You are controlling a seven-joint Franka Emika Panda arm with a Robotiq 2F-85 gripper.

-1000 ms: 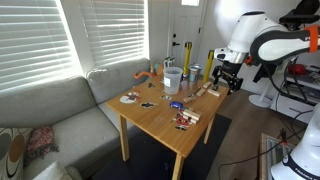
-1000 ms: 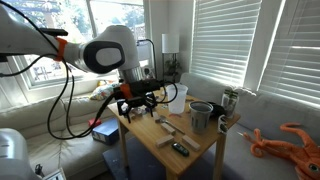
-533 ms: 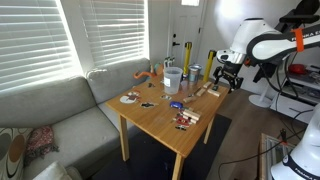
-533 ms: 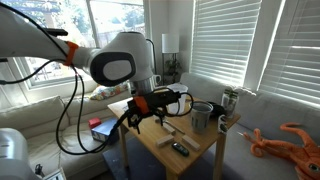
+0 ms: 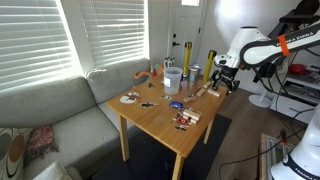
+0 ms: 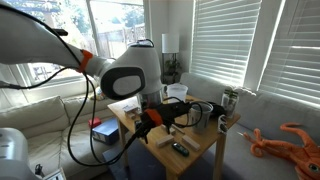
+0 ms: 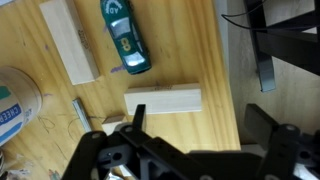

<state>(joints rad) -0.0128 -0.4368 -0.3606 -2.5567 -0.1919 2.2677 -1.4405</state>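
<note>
Gripper (image 7: pixel 198 122) is wide open and empty, low over the table (image 7: pixel 215 60) near its edge. The short wooden block (image 7: pixel 163 101) lies flat just ahead of the fingers (image 7: pixel 135 118), close to one fingertip; can't tell if it's touching. Past it sits a teal toy car (image 7: pixel 125 38), with a longer wooden block (image 7: pixel 70 40) beside it, apart. A round container (image 7: pixel 14 100) is at the frame edge. In an exterior view the gripper (image 5: pixel 224 82) is at the table's far end.

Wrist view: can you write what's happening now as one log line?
gripper: open, empty | nearest: block, not touched | beside: car, second block | surface: table
</note>
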